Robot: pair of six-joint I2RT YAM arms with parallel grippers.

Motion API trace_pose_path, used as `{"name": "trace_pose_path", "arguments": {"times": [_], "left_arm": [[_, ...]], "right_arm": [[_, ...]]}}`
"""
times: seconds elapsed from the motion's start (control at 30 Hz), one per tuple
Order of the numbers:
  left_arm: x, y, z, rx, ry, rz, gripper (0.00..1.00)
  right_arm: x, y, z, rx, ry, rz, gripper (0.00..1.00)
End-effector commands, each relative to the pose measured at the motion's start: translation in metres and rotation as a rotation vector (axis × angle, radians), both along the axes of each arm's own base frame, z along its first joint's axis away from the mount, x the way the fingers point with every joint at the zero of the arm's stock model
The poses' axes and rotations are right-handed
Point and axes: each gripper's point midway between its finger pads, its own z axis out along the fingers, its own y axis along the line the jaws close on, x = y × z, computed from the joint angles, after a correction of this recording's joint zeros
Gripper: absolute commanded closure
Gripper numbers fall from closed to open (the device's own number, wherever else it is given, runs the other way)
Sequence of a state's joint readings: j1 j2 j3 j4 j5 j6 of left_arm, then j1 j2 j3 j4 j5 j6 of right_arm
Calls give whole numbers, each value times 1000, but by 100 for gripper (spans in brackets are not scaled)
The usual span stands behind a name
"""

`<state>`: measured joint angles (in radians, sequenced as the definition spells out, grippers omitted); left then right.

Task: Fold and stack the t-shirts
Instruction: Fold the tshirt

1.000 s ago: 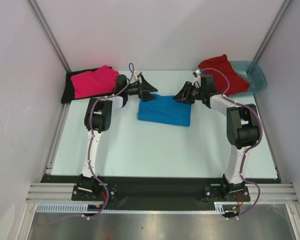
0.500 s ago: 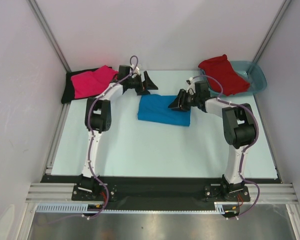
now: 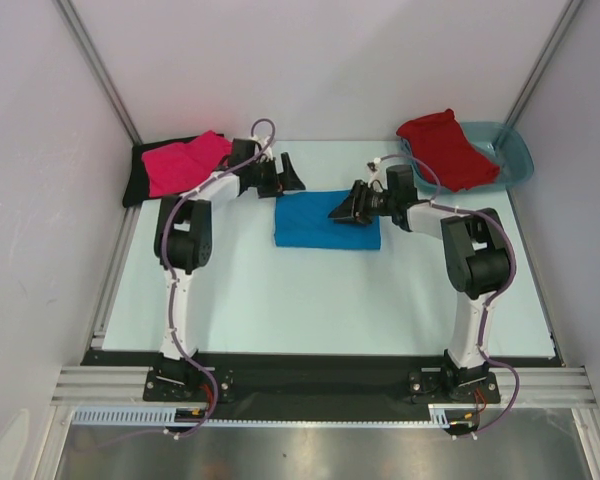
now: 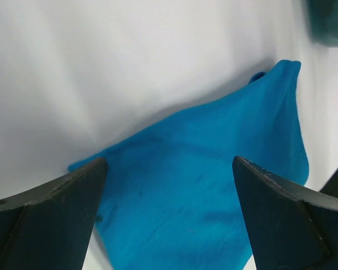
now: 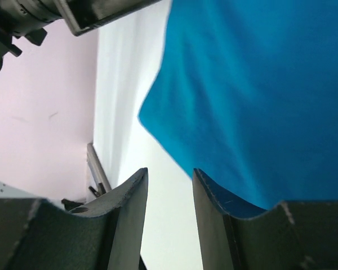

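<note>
The blue t-shirt (image 3: 325,222) lies folded into a flat rectangle in the middle of the table. My left gripper (image 3: 289,174) hangs wide open just beyond its back left corner; in the left wrist view the blue t-shirt (image 4: 203,146) fills the space past the gripper (image 4: 169,163). My right gripper (image 3: 343,208) is low over the shirt's back right part, with its jaws partly apart. In the right wrist view only bare table shows inside the gripper (image 5: 170,170), and the blue t-shirt (image 5: 253,84) lies beside one finger. A pink t-shirt (image 3: 185,163) rests on a black one (image 3: 138,180) at the back left.
A red t-shirt (image 3: 440,145) is draped over the teal plastic tub (image 3: 515,155) at the back right corner. Pale walls and metal frame posts close in the table at the back and sides. The left arm (image 5: 73,14) shows at the top of the right wrist view.
My right gripper has slid left and lower over the blue t-shirt's back edge. The left gripper has drawn back slightly to the left, staying wide open. The shirt lies flatter.
</note>
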<state>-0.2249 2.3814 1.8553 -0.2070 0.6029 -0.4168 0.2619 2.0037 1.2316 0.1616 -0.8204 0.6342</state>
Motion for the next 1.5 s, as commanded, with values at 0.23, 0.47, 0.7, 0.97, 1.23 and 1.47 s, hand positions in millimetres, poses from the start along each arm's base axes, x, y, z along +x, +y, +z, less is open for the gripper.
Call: {"name": "trace_pose_path", "arguments": {"times": [0.23, 0.47, 0.7, 0.97, 1.23, 1.47], "left_arm": [[-6, 28, 106, 77, -249, 86, 0], [-31, 29, 135, 26, -290, 90, 0], [-57, 14, 143, -84, -254, 25, 0], [-67, 7, 134, -62, -224, 10, 0], [-91, -10, 152, -79, -248, -49, 0], [-117, -26, 180, -139, -283, -110, 0]], "right_arm": [[-36, 54, 64, 362, -21, 209, 56], [-55, 79, 56, 538, 98, 271, 56], [-45, 86, 19, 520, 97, 230, 57], [-15, 70, -51, -35, 132, 53, 57], [-14, 64, -66, -52, 185, 39, 57], [-29, 73, -9, 106, 68, 106, 57]]}}
